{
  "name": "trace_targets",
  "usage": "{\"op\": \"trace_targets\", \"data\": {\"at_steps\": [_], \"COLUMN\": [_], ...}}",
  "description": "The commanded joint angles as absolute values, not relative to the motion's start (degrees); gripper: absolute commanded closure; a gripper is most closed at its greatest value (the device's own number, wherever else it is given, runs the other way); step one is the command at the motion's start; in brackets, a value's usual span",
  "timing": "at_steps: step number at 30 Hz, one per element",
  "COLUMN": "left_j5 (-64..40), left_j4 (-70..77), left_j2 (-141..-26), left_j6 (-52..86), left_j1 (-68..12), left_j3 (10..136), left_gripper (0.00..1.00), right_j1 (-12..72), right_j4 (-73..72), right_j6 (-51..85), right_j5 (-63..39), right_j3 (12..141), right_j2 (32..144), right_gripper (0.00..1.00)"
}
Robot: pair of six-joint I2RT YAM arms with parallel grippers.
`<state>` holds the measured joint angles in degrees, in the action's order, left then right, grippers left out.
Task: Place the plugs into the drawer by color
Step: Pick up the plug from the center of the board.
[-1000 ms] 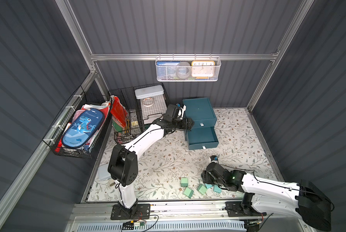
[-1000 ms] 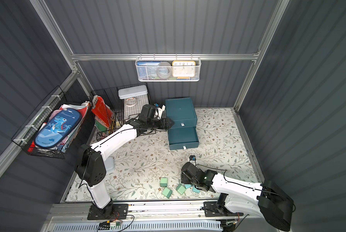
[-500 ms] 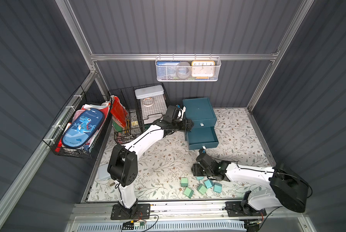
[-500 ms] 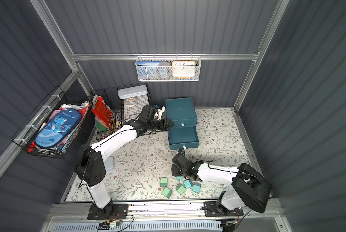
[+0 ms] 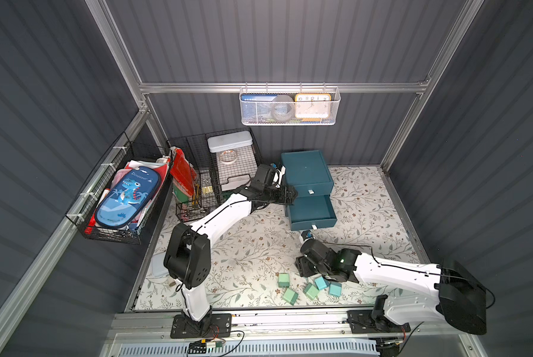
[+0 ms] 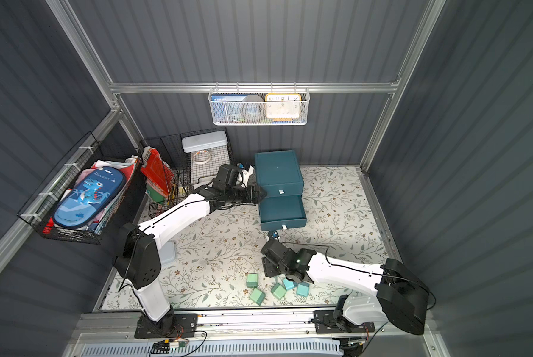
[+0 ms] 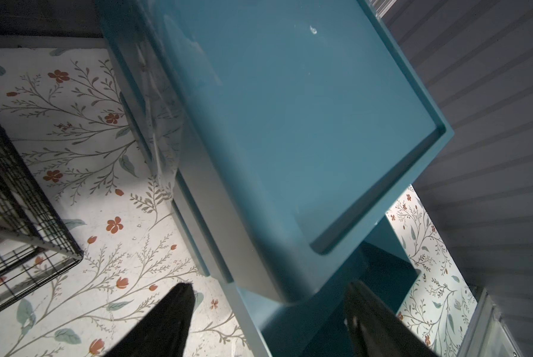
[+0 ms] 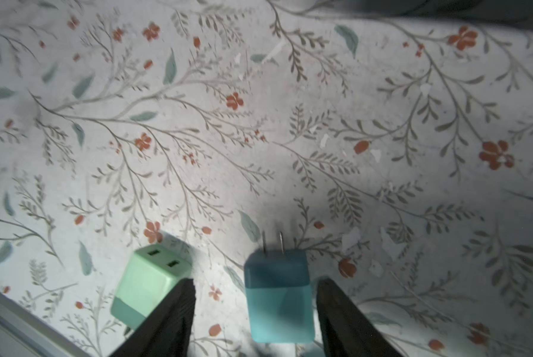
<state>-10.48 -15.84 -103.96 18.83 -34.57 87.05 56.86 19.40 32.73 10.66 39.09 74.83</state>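
The dark teal drawer cabinet (image 5: 307,173) (image 6: 278,171) stands at the back of the mat, its lowest drawer (image 5: 311,210) pulled out. My left gripper (image 7: 270,286) (image 5: 290,196) is open at the cabinet's left front corner, straddling the pulled-out drawer's side wall. Near the front edge lie mint green plugs (image 5: 284,279) (image 5: 290,296) and light teal-blue plugs (image 5: 321,282) (image 5: 335,289). My right gripper (image 8: 256,282) (image 5: 304,272) hangs open over them. A teal-blue plug (image 8: 279,296) lies between its fingers with gaps on both sides. A mint plug (image 8: 149,282) lies just outside one finger.
Black wire baskets (image 5: 215,173) with stationery stand left of the cabinet. A wire rack (image 5: 120,201) with a dinosaur pencil case hangs on the left wall. A white mesh basket (image 5: 290,106) hangs on the back wall. A metal rail (image 5: 259,318) borders the mat's front.
My right gripper has moved left over the plugs and come down around a teal-blue one. The left arm has stayed at the cabinet.
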Motion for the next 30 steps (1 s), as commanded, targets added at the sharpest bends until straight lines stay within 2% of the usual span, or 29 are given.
{"op": "trace_targets", "data": {"at_steps": [1, 11, 20, 25, 30], "left_j5": [-10.77, -10.44, -10.33, -10.09, -9.26], "left_j4": [-15.77, -15.91, -16.15, -16.30, -16.37], "left_j2": [-102.31, -103.06, -103.77, -103.86, -104.40], "left_j6": [17.68, 17.97, 17.87, 17.82, 17.66], "left_j1": [-34.72, -34.72, -34.72, -34.72, -34.72], "left_j3": [86.68, 86.57, 87.12, 87.17, 87.58], "left_gripper": [0.19, 0.19, 0.19, 0.19, 0.19], "right_j1": [57.21, 57.48, 57.56, 57.57, 55.10], "right_j4": [21.88, 19.38, 18.31, 24.55, 31.04], "right_j6": [31.59, 31.62, 31.77, 31.20, 25.93], "right_j5": [12.15, 12.70, 14.31, 16.15, 20.64], "right_j3": [39.11, 38.21, 38.54, 41.46, 47.48], "right_j2": [75.90, 81.25, 84.62, 76.85, 63.79], "right_gripper": [0.32, 0.33, 0.52, 0.64, 0.67]}}
